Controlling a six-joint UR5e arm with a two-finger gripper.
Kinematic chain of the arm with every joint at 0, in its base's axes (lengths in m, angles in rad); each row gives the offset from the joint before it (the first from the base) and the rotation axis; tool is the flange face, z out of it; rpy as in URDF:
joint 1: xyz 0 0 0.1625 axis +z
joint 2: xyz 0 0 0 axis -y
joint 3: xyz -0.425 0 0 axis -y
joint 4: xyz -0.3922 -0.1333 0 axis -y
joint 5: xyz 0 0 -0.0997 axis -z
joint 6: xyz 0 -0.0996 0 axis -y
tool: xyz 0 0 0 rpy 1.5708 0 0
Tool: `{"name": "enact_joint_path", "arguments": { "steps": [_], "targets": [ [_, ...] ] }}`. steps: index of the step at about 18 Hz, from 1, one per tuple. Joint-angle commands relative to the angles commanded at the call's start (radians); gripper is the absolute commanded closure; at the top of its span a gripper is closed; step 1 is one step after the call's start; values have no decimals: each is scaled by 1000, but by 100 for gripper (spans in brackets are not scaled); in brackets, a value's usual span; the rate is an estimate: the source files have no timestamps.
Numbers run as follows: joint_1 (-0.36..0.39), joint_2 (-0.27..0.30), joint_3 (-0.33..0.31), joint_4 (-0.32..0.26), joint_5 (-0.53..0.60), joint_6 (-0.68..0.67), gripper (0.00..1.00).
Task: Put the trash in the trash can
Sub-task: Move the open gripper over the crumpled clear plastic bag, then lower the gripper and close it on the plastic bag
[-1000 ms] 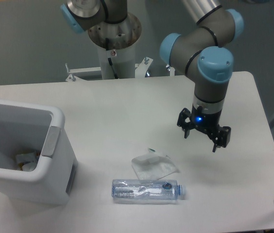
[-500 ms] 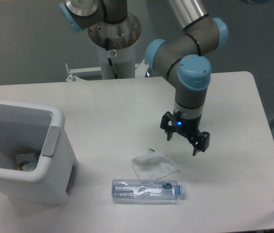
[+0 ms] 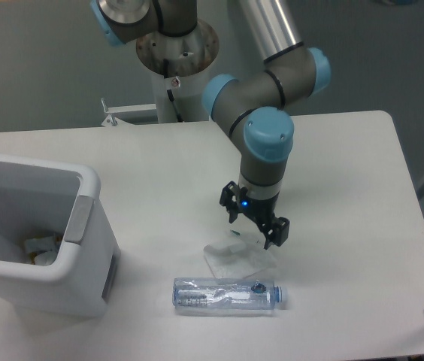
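- The gripper [image 3: 255, 224] of the UR5e arm hangs over the white worktop [image 3: 347, 150], its two fingers spread apart and holding nothing, a blue light glowing at its wrist.
- Directly beneath and just toward the camera lies the plastic wrapper [image 3: 238, 259], a whitish see-through sheet flat on the worktop; the lower fingertip hovers well above its far edge.
- The clear plastic water bottle [image 3: 227, 293], bluish cap pointing right, lies on its side just in front of the wrapper, close to the worktop's near edge.
- The trash can [image 3: 84, 226], a white boxy bin with a grey tab on its right rim, stands at the left, well apart from both items.
- Some pale crumpled scraps [image 3: 40, 248] are visible at the bottom of the bin; what they are cannot be made out.
- Progress, as judged here: neither the wrapper nor the bottle is in the bin, so both placements remain. The arm seems poised for the first pickup, with the wrapper the likely target.
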State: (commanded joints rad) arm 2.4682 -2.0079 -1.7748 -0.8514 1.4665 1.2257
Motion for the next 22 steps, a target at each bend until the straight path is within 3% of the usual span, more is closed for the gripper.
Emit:
{"name": "enact_joint_path", "arguments": {
  "steps": [7,22],
  "targets": [
    [-8,-22,5,-2,-2,0,99],
    [8,27,26,-23,-2,9,100]
  ]
}}
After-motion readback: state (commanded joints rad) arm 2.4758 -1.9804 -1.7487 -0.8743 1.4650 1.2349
